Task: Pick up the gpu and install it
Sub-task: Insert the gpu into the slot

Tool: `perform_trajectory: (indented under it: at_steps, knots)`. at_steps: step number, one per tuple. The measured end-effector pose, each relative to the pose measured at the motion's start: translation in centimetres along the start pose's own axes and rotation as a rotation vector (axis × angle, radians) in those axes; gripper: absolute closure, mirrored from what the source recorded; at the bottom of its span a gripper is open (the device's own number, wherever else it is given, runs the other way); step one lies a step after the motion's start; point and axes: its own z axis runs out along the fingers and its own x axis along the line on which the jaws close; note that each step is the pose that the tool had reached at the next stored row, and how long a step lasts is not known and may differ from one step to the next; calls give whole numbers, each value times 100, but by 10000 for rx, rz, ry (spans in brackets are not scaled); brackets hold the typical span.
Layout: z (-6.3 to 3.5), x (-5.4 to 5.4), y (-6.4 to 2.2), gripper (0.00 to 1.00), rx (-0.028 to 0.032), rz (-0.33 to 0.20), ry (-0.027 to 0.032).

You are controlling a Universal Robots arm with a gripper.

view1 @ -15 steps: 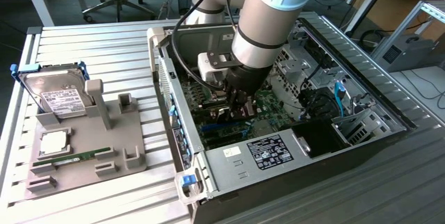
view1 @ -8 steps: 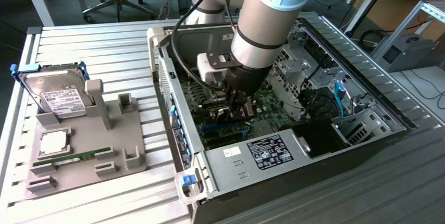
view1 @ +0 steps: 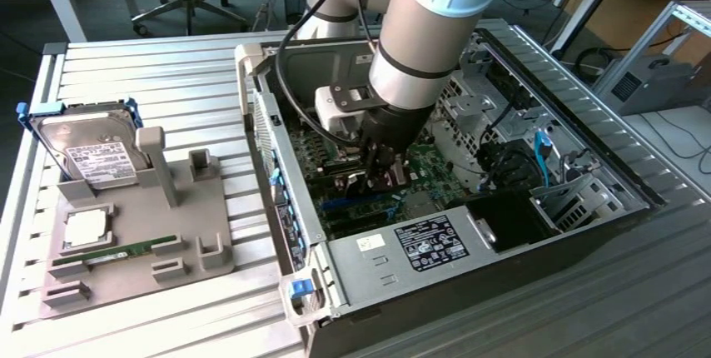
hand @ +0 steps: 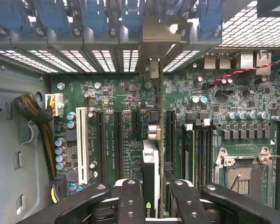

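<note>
The gpu (hand: 150, 161) appears edge-on in the wrist view, a thin black card with a small green logo near my fingers and its grey metal bracket (hand: 153, 44) reaching to the case's rear slot openings. My gripper (hand: 151, 189) is shut on it, one black finger (hand: 130, 198) on each side. The card stands upright over the long slots of the green motherboard (hand: 116, 93). In the exterior view my gripper (view1: 378, 173) is low inside the open computer case (view1: 444, 250), with the gpu (view1: 355, 185) just above the board.
A white slot (hand: 81, 144) and an empty CPU socket (hand: 245, 175) flank the card. Beside the case, a grey fixture (view1: 133, 233) holds a hard drive in a blue frame (view1: 89, 150) and a green RAM stick (view1: 122, 251). Cables and drive bays (view1: 522, 166) crowd the case's far side.
</note>
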Motion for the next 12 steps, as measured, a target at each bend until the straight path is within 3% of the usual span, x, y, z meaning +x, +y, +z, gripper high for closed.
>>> perform_trajectory:
  at_steps: [12]
  knots:
    - [50, 4, -1, 73, -1, -2, 2]
